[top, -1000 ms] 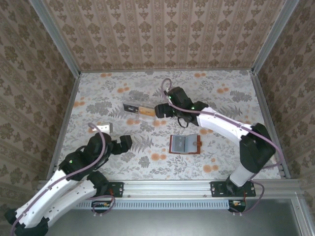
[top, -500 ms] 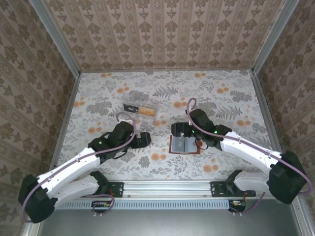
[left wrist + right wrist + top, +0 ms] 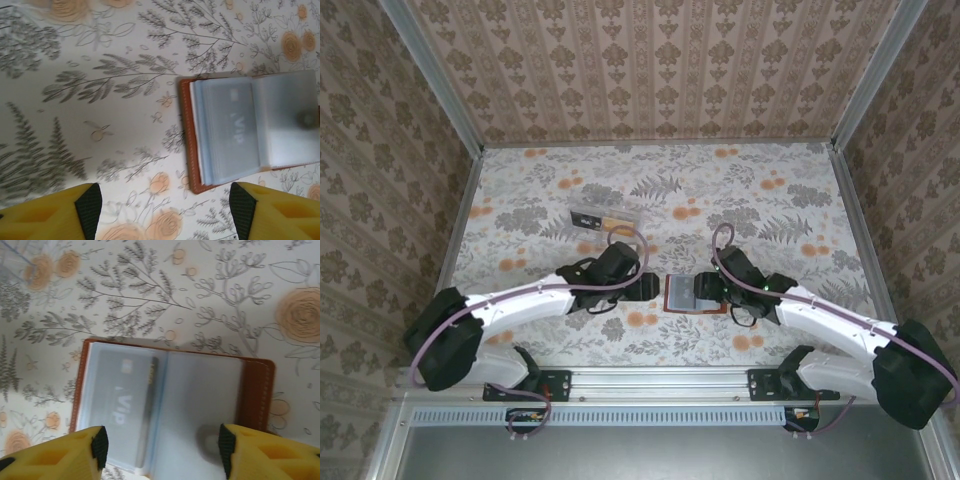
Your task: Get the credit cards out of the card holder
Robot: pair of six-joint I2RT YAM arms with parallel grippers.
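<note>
The card holder lay open and flat on the flowered counter, a little toward the near side and about midway between the two arms. Its inside faced up. Its long axis ran left to right across the counter, and the fold ran from near to far.

From above it looked like a brown-rimmed grey patch. The left hand was just beside its left edge, and the right hand was over its right half.

The wrist cameras showed more. In the right wrist view, cloudy blue-grey sleeves covered both leaves of the card holder, and a dark grey card with pale "VIP" lettering sat in the left one. A round, blurry spot marked the other leaf. The right hand had its yellow fingers wide apart over the holder's near edge.

In the left wrist view the left hand was also spread, with nothing between its fingers and the card holder ahead of it.

A clear plastic box with something orange inside sat farther back and to the left, well apart from the holder. Bare counter stretched to the far wall and both side rails.
</note>
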